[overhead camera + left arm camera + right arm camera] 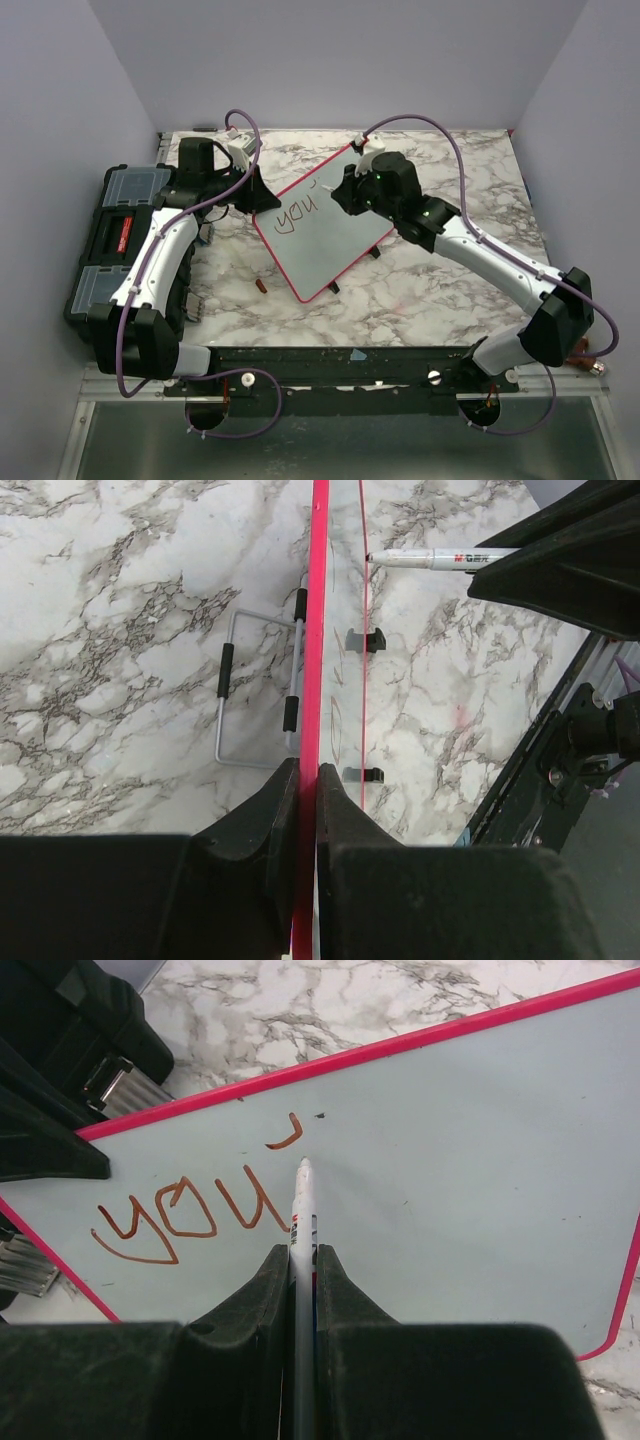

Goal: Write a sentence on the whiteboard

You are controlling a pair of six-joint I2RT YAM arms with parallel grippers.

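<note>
**Steady board, light pen**

The whiteboard sits near the middle of the tabletop, nearer the far edge, turned cornerwise. The left claw is clamped on its red frame at the left corner. The right claw is closed around a marker, whose tip is at or just off the surface to the right of the writing; I cannot tell which.

To do this well, I judge, the left grip should stay firm so the board does not swing under the pen. The right arm should press lightly, space the next word clear of the first, and follow the same line.

Count: one whiteboard, one marker, two claws, three letters reading "you", one small hooked stroke, and one black toolbox at the left edge.
</note>
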